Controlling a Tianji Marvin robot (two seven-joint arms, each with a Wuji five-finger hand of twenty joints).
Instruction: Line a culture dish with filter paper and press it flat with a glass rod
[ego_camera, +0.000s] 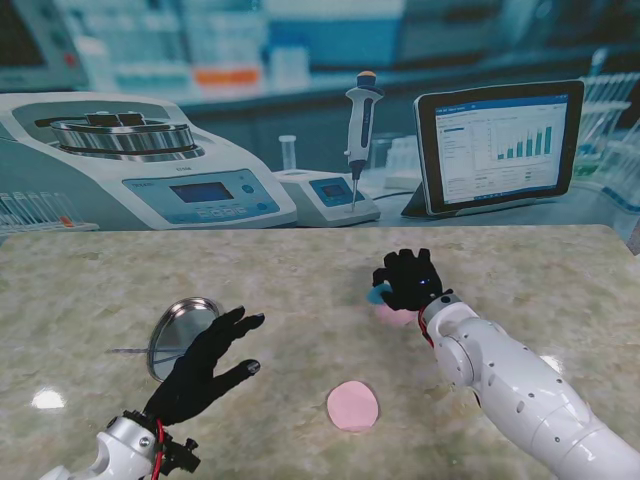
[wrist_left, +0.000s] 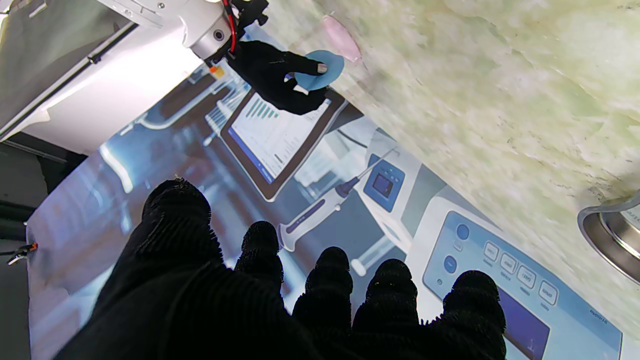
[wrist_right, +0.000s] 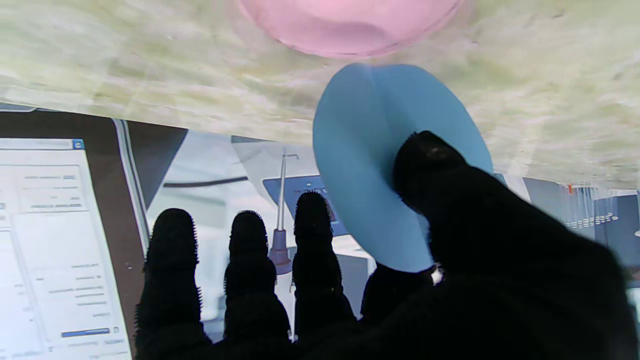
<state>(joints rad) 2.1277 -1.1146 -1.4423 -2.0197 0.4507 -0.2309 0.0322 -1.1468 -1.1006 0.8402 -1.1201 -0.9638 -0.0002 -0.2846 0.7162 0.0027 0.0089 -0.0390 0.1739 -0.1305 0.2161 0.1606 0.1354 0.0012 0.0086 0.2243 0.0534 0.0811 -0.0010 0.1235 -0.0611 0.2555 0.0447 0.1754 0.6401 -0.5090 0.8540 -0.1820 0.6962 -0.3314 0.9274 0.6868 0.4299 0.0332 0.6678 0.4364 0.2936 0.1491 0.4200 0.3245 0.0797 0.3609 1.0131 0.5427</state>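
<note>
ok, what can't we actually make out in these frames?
- Glass rod: stand view, a thin faint line beside the metal dish, too small to confirm.
- Pink disc: mostly hidden by the right hand.
- Metal dish, left wrist view: cut off by the frame edge.

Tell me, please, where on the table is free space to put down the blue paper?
Bare marble lies between the metal dish on the left and the near pink disc, and along the far edge by the backdrop. It is crowded around the right hand, which holds the blue paper over a second pink disc. The left hand hovers by the dish.
</note>
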